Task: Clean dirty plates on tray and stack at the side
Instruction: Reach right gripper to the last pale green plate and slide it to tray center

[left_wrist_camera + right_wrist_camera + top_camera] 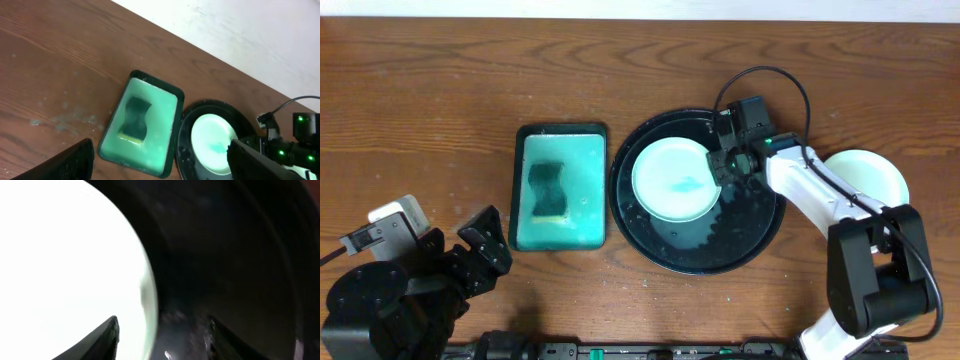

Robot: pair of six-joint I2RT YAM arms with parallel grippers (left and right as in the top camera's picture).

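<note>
One pale plate (670, 180) with a teal smear lies on the left part of the black tray (720, 245). My right gripper (722, 165) is open at the plate's right rim. In the right wrist view one finger is over the plate (75, 255), the other over the tray (230, 255), and the gripper (160, 345) straddles the rim. A clean pale plate (875, 170) sits on the table right of the tray, partly hidden by the right arm; I cannot tell if it is a stack. My left gripper (485, 250) is open and empty at the front left.
A teal rectangular basin (585, 235) holding a dark sponge (548, 190) stands just left of the tray. It also shows in the left wrist view (160, 150), with the sponge (136, 117), the plate (212, 142) and the tray (185, 145). The right arm's cable arcs over the tray's back.
</note>
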